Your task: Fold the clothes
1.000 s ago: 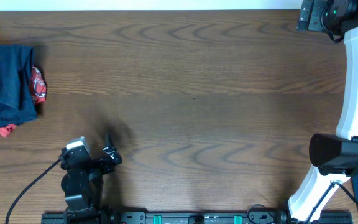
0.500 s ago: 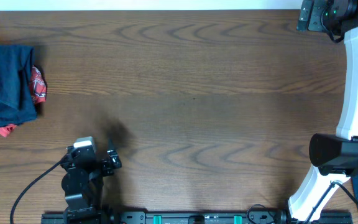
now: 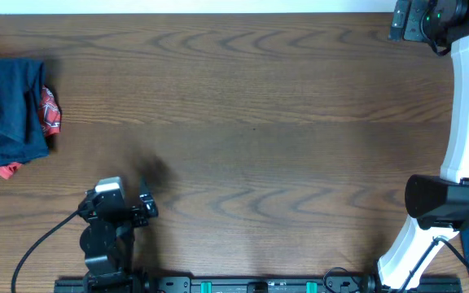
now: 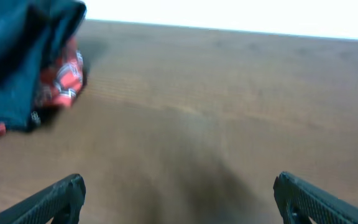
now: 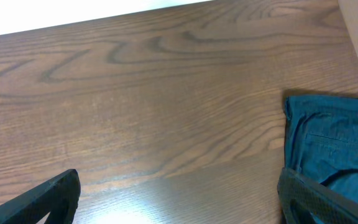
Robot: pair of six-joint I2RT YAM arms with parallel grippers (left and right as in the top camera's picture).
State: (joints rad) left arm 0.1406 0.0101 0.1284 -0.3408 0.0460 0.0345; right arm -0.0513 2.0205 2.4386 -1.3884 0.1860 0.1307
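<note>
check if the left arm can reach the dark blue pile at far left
Likely yes: the left gripper is open, and nothing lies between it and the dark blue pile.

At frame left, a navy cloth pile (image 3: 2,110) lay on the brown wooden table (image 3: 251,122), a red patterned cloth (image 3: 50,110) perhaps tucked under its right side.

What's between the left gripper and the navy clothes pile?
Nothing visible. Only bare table lies between the open left gripper and the navy clothes. A red patterned cloth sticks out at the pile's edge on the gripper's side.
</note>
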